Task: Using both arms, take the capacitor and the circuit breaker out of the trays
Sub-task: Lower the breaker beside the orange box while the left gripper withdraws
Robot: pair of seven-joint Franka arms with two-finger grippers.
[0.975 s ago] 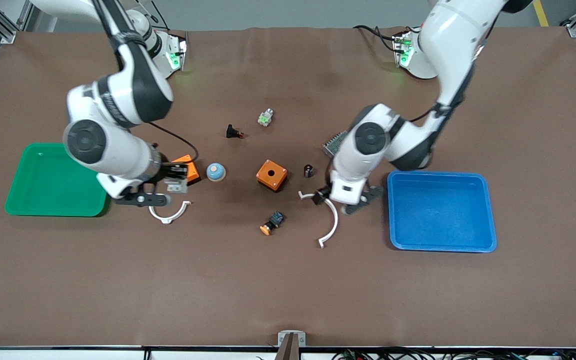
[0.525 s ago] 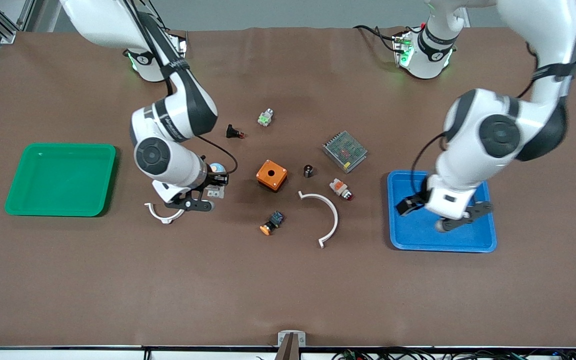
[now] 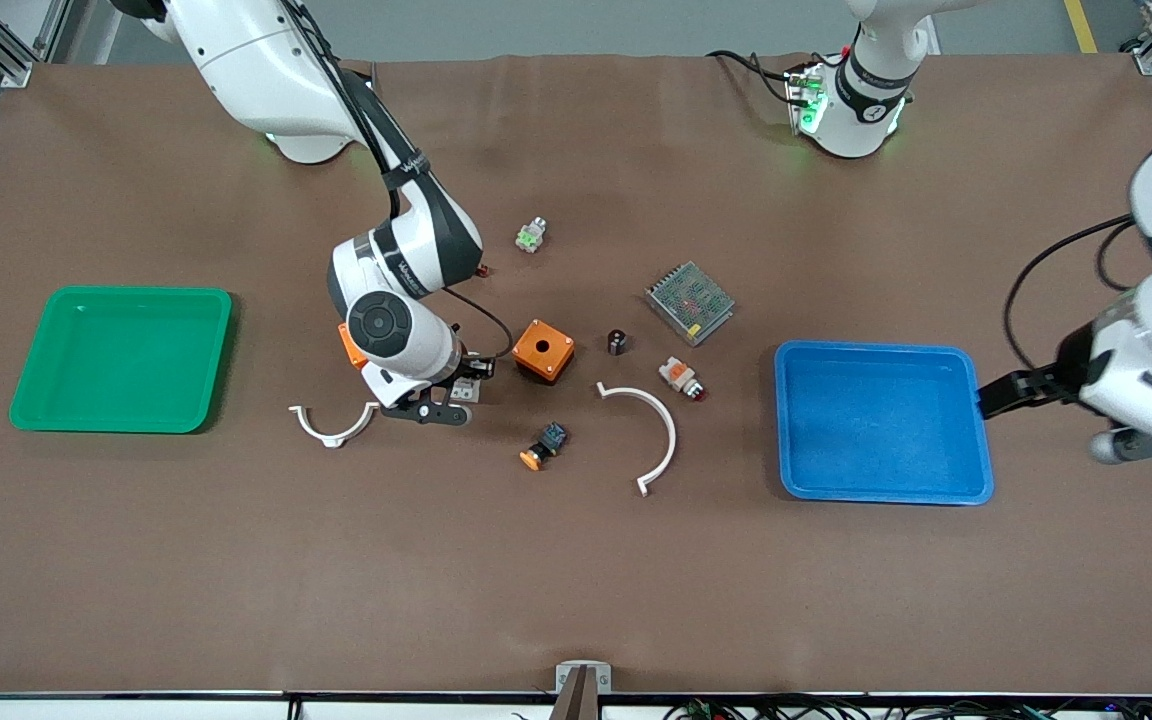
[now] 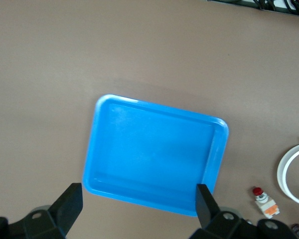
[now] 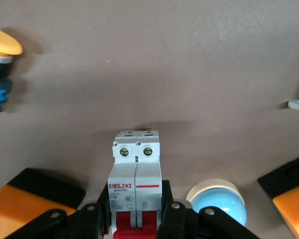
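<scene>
The breaker, a pale grey block with red levers, is held in my shut right gripper. In the front view that gripper holds the breaker low over the table beside the orange box with a hole. The capacitor, a tiny black cylinder, stands on the table between that box and the metal mesh unit. My left gripper is open and empty, over the table just past the blue tray at the left arm's end. In the left wrist view its gripper frames the tray's rim.
A green tray lies at the right arm's end. Two white arcs, an orange-capped button, a white-and-orange button, a green-and-white part and a second orange box lie around. A blue dome is close by the breaker.
My right gripper has carried the breaker toward the orange box with a hole. My left arm has swung from over the blue tray out past its end, still open.
</scene>
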